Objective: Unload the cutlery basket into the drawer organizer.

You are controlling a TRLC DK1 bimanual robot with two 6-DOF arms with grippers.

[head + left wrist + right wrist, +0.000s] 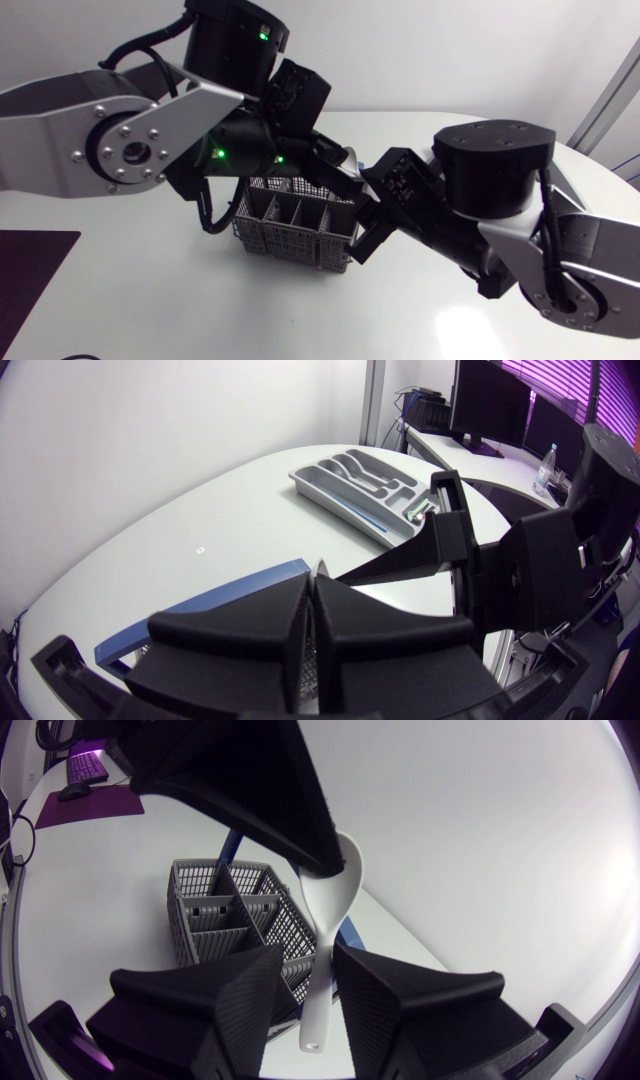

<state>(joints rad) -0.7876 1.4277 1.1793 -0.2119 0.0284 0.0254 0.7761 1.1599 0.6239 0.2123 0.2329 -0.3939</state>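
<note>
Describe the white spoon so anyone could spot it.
Find the grey cutlery basket on the white table. Close by, the left end effector pinches the white spoon by its bowl. Only it is smooth and curved among black wedges and mesh.

This is looking like a robotics lab rather than a kitchen. A left arm (120,130) and a right arm (560,250), both of bare metal links and black joints (small green lights are glowing on the left one), are hanging over a plain white desk (150,300). A cutlery basket (290,230) and a drawer organizer (360,485) are sitting straight on its bare top.
</note>
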